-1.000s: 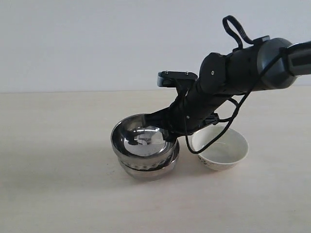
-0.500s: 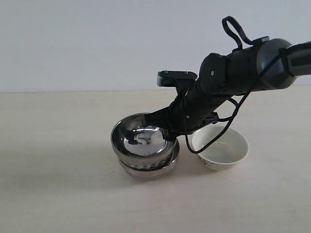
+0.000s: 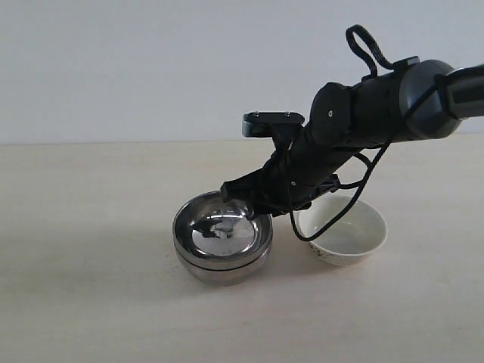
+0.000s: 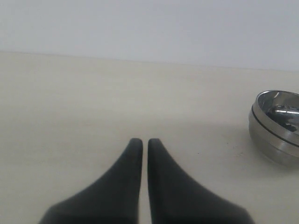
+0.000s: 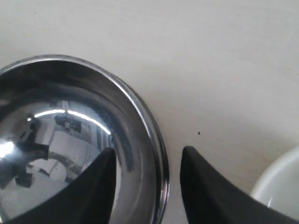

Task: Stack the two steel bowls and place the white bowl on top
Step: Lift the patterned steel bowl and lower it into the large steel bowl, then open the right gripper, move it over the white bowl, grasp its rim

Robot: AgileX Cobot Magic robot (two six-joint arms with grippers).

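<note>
Right gripper [image 5: 147, 156], jaws part open and empty, straddles the rim of the nested steel bowls [image 3: 223, 234] below it. Best to lift straight clear of that rim before swinging to the white bowl [image 3: 342, 233] just beside. Left gripper [image 4: 141, 141] sits closed, empty, well away.

Steel bowls [image 3: 221, 236] shine mirror-smooth; white bowl [image 3: 345, 236] looks glossy ceramic.
</note>
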